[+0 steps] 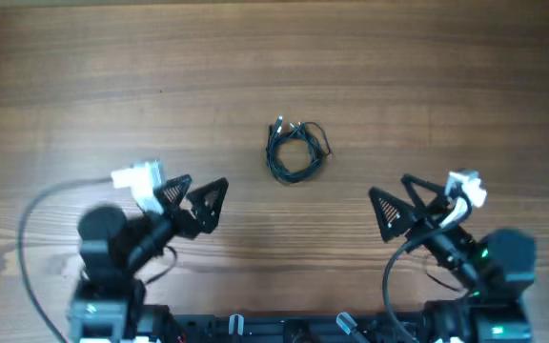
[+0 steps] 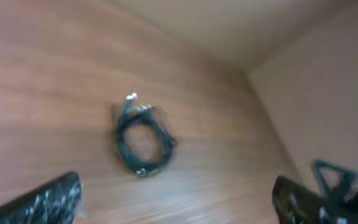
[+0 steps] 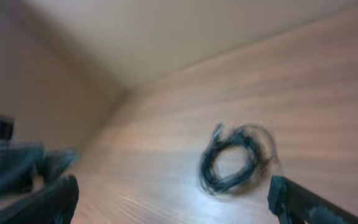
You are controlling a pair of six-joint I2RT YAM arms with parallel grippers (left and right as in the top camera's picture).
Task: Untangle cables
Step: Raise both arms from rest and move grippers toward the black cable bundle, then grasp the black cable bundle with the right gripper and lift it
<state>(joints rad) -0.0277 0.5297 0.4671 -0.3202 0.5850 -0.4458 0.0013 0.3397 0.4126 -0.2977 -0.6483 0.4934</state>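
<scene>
The cables (image 1: 295, 151) lie as one small coiled tangle of thin dark wires with silvery plug ends at the middle of the wooden table. They also show in the left wrist view (image 2: 142, 140) and in the right wrist view (image 3: 234, 159), blurred. My left gripper (image 1: 201, 197) is open and empty, to the lower left of the tangle. My right gripper (image 1: 398, 202) is open and empty, to the lower right of it. Neither gripper touches the cables.
The wooden table (image 1: 274, 57) fills the overhead view. A grey cable (image 1: 36, 205) runs from the left arm's white wrist camera (image 1: 139, 177). The right arm shows in the left wrist view (image 2: 334, 177), and the left arm in the right wrist view (image 3: 11, 162).
</scene>
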